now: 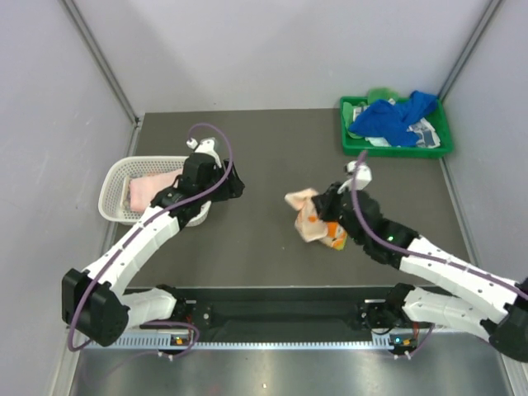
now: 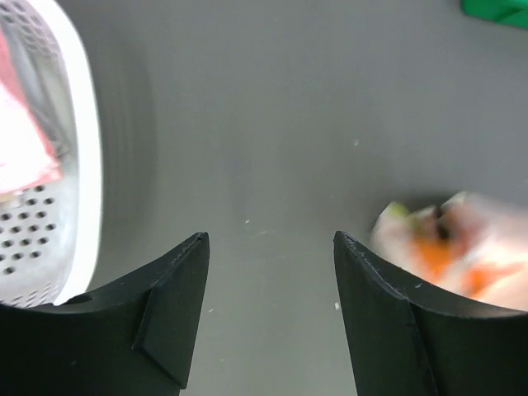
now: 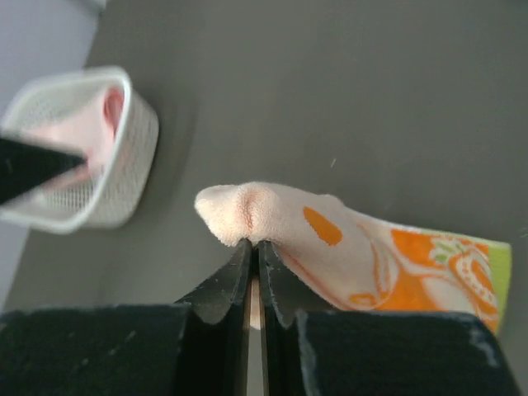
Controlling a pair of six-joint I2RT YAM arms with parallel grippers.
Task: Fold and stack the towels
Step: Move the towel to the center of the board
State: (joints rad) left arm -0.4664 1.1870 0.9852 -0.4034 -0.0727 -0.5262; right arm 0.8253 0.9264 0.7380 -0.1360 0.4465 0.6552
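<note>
My right gripper (image 3: pixel 255 244) (image 1: pixel 317 198) is shut on a corner of the orange-patterned towel (image 3: pixel 379 256) (image 1: pixel 313 219), which hangs lifted over the middle of the table. My left gripper (image 2: pixel 271 239) (image 1: pixel 235 186) stands open with nothing between its fingers, just right of the white basket (image 1: pixel 115 190) (image 2: pixel 78 165). A pink towel (image 1: pixel 151 189) (image 3: pixel 82 132) lies in that basket. A blue towel (image 1: pixel 393 118) lies crumpled on other cloths in the green tray (image 1: pixel 396 150) at the back right. The orange-patterned towel (image 2: pixel 450 252) shows blurred to the right of the left gripper.
The dark table top (image 1: pixel 272 157) is walled by grey panels on three sides. The white basket (image 3: pixel 91 165) stands at the left edge, the green tray at the far right corner. Both arm bases sit along the near edge.
</note>
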